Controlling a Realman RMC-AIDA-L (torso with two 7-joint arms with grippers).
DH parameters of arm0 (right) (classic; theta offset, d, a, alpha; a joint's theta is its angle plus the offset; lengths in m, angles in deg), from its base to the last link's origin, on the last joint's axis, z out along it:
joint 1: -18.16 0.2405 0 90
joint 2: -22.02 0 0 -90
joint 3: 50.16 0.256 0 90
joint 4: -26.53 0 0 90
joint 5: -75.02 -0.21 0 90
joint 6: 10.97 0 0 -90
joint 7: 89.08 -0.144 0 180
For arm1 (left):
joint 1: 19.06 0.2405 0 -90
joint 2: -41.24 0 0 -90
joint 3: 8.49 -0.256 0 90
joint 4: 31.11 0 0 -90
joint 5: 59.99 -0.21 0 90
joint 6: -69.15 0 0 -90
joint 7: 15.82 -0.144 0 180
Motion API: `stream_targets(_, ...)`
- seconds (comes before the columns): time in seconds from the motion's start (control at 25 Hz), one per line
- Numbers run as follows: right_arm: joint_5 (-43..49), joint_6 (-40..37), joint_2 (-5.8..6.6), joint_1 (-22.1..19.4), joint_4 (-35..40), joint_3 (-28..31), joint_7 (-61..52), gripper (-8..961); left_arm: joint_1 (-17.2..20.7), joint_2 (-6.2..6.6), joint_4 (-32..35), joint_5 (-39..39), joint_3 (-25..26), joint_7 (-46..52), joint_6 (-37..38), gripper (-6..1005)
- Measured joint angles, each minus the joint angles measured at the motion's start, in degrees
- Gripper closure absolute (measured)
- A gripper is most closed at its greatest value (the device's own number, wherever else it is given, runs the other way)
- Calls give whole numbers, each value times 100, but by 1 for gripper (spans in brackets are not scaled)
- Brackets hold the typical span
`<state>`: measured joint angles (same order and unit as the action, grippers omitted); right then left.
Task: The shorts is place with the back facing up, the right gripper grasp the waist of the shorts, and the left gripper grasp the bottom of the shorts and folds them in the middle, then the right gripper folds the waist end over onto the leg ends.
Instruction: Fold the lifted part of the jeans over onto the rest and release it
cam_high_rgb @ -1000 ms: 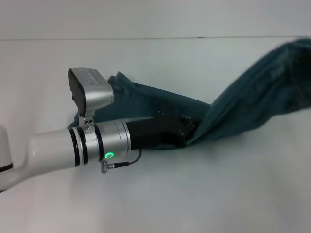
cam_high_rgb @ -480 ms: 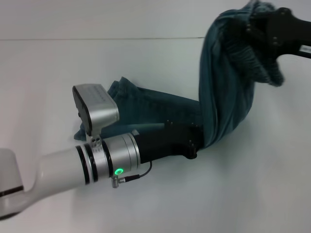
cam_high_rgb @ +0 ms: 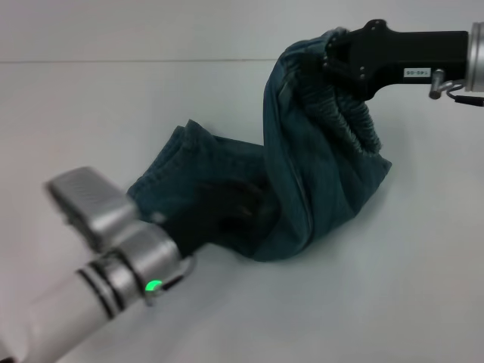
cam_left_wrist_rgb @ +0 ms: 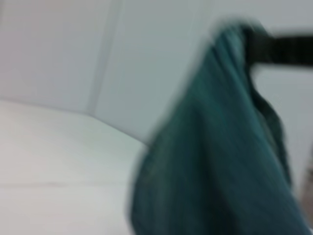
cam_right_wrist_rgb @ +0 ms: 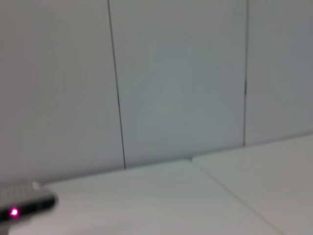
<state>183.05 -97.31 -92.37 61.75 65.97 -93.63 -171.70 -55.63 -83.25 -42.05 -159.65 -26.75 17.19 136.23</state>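
Shorts (cam_high_rgb: 302, 181) are already doubled lengthwise into a long strip, so the first fold looks done; what I am in the middle of is the second, carrying the waist over toward the leg ends.

My right fingers (cam_high_rgb: 339, 54), up at one o'clock in the head view, are clamped on the ruffled waistband (cam_high_rgb: 355, 113), which hangs in the air well above the bench (cam_high_rgb: 393, 302). From there the denim drops in a twisted loop and lands near the middle of the bench. The rest of the strip lies flat, running out toward nine o'clock, where the leg ends (cam_high_rgb: 170, 162) rest on the surface.

My left gripper (cam_high_rgb: 227, 208) is moving quickly near the middle of the head view, its black fingers held above the lying part of the strip. Whether they are pinching cloth or merely closed on nothing, I cannot tell.

Left to do, as I judge it: swing the waist across to nine o'clock, lower it onto the hems, and let go. The hanging part is twisted, so it may land bunched rather than flat.
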Motion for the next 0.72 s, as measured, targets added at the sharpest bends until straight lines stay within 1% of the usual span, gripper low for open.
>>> stream_targets(0.12,251,96,0,161,-25,-78,-116,814,432,13,499,4,307,162,341,997)
stream_targets(0.24,436,145,4,358,-140,-205,-149,810,844,18,1240,35,628,609,575,997)
stream_targets(0.4,636,235,9,728,-333,-647,-99,803,1262,28,2041,51,939,1220,989,998)
stream_targets(0.44,710,295,-9,842,-380,-797,-84,802,1357,27,2222,66,1013,1379,1114,998)
stream_targets(0.48,813,373,-43,982,-422,-974,-73,800,1357,27,2222,66,1013,1379,1114,998)
stream_targets(0.52,904,422,-71,1074,-438,-1084,-76,799,1491,29,2468,87,1111,1601,1327,998)
stream_targets(0.6,1182,479,-158,1370,-470,-1396,-145,795,1693,31,2746,100,1208,1837,1688,998)
stream_targets(0.72,1523,533,-286,1688,-494,-1665,-234,791,1755,27,2806,100,1229,1925,1845,998)
